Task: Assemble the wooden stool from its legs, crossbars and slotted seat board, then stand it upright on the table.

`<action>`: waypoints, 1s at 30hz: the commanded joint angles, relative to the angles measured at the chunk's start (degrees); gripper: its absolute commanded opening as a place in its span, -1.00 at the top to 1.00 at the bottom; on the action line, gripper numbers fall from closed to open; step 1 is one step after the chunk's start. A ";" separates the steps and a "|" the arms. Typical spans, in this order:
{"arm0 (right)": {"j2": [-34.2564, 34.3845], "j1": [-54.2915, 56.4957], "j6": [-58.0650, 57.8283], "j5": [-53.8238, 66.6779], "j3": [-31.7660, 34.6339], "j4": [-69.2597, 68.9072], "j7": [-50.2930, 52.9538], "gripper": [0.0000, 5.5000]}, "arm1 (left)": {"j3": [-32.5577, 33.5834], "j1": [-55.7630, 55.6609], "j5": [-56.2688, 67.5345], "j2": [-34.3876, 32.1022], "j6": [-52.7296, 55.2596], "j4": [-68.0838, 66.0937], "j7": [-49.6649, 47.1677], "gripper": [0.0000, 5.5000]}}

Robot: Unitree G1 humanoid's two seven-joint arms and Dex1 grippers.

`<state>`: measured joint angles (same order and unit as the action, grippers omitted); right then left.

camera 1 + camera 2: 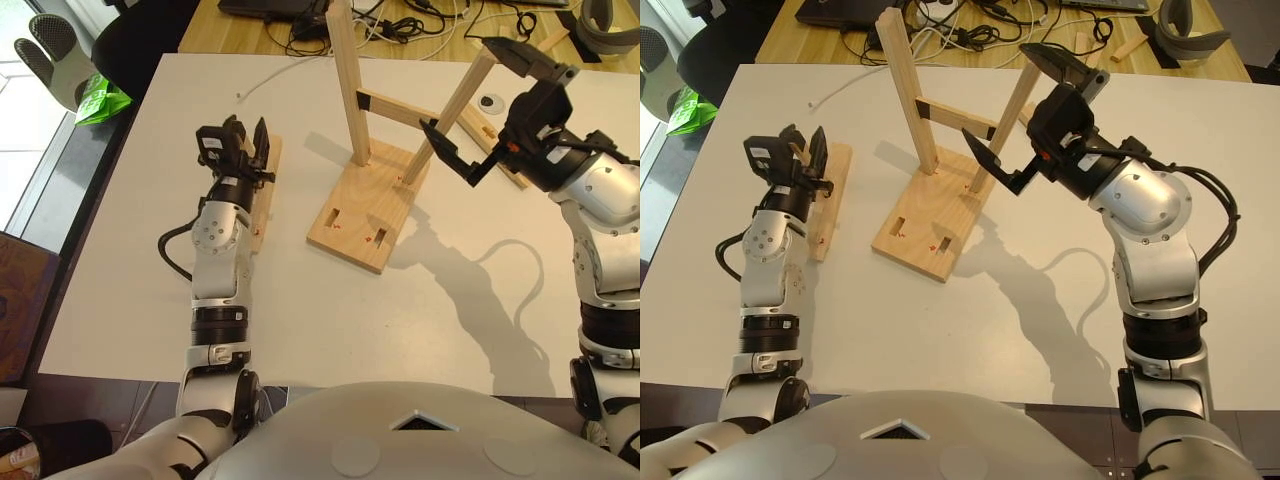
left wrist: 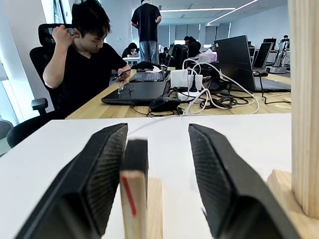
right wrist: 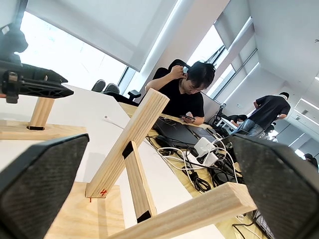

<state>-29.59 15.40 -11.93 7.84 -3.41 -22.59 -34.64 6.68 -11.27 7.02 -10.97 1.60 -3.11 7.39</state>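
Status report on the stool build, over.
Left gripper open around end of loose wooden piece. Right gripper open, straddling tilted leg. Seat board carries upright leg, tilted leg, crossbar between them; two slots empty.

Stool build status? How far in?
Done: two legs joined by a crossbar stand in the seat board. In hand: right claw, open, straddles one of them; left claw, open, sits over the loose wooden piece lying flat. Left: fill the two empty slots, flip stool upright.
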 commanded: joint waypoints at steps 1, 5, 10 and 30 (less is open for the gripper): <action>0.52 -1.27 0.12 -0.88 -0.61 -0.49 0.77 -0.96 | 0.58 -6.40 -0.94 -4.11 6.36 8.60 0.41 0.07; 1.09 -1.50 0.35 -1.19 -0.79 -0.29 1.45 -0.96 | 1.01 -17.80 -0.41 -9.32 16.09 11.85 2.35 0.07; 1.88 -1.27 0.94 -1.58 -1.78 0.13 1.98 -0.96 | 1.75 -32.63 0.31 -12.40 22.25 4.41 3.65 0.07; 2.66 -2.25 1.17 -1.99 -2.81 -0.11 1.81 -0.96 | -5.33 -14.95 -4.51 -8.30 12.60 -11.83 5.53 0.07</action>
<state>-27.25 13.30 -10.81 6.29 -5.73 -22.66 -32.97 2.82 -26.38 2.42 -20.48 10.39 -15.18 12.04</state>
